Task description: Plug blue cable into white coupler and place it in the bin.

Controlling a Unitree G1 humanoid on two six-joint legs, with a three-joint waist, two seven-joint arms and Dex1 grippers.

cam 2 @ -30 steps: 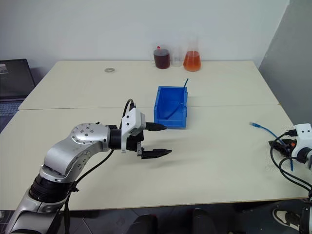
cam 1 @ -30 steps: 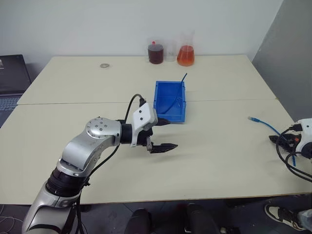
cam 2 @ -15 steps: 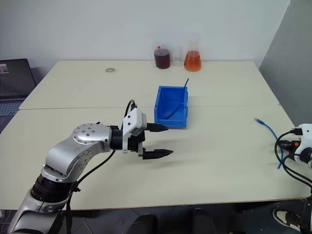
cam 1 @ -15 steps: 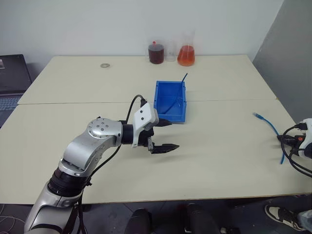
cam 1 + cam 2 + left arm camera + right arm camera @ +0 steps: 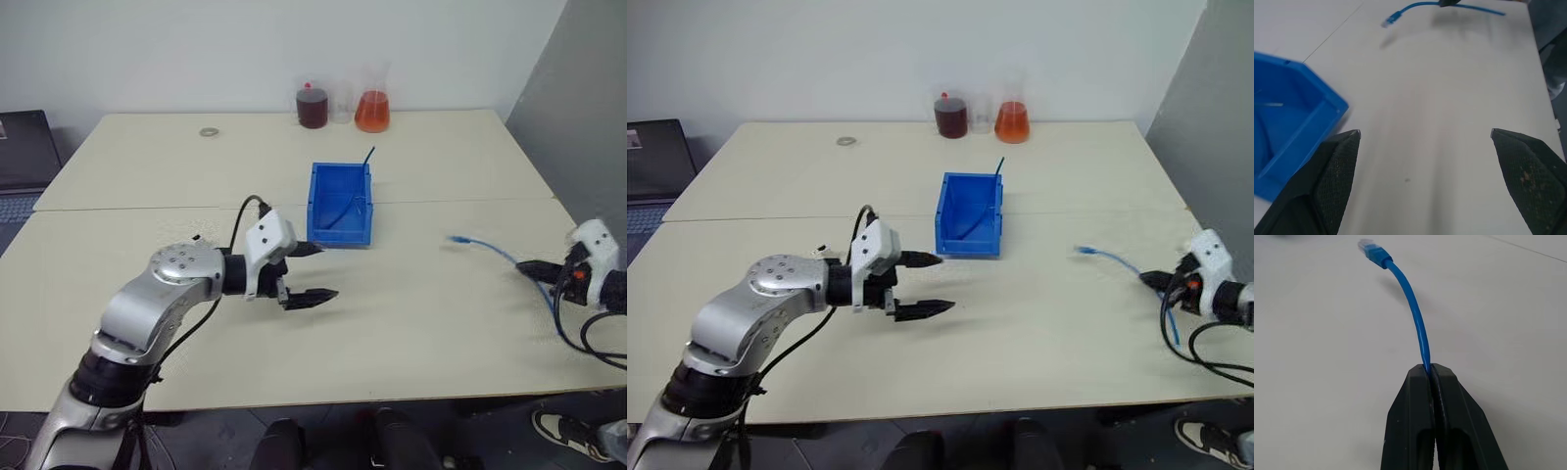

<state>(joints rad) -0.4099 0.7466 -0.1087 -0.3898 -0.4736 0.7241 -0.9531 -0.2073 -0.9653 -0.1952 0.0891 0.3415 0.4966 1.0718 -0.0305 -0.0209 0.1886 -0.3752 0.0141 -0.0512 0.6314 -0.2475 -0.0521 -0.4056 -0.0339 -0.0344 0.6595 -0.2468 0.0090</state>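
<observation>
Two cream tables (image 5: 431, 323) stand edge to edge, with a seam running across between them. The bin (image 5: 340, 204) sits near the middle, straddling the seam, its lower lip facing the near side. A dark, thin cable (image 5: 369, 157) rises from its far right corner, and a pale strand lies inside against the right wall.

The left gripper (image 5: 312, 271) hovers above the table just in front of the bin's near left corner, pointing right. Its two black fingers (image 5: 1334, 171) are spread wide apart with nothing between them; in the left wrist view the bin's corner lies beside one finger and bare tabletop fills the gap.

The right gripper (image 5: 537, 266) is at the right edge of the near table, pointing left. Its fingers (image 5: 1415, 416) are pressed together and clamp the blue cable (image 5: 1413, 308) partway along its length. From the clamp the cable arches forward to a clear plug (image 5: 1367, 245) that hangs free above the table, between the right gripper and the bin and well apart from both; the remaining length droops behind the fingers.

At the far edge stand a flask of dark red liquid (image 5: 313, 106), a clear beaker (image 5: 340, 102) and a flask of orange liquid (image 5: 372, 108). A small ring (image 5: 209, 131) lies to their left. A laptop (image 5: 22, 152) sits at the far left.
</observation>
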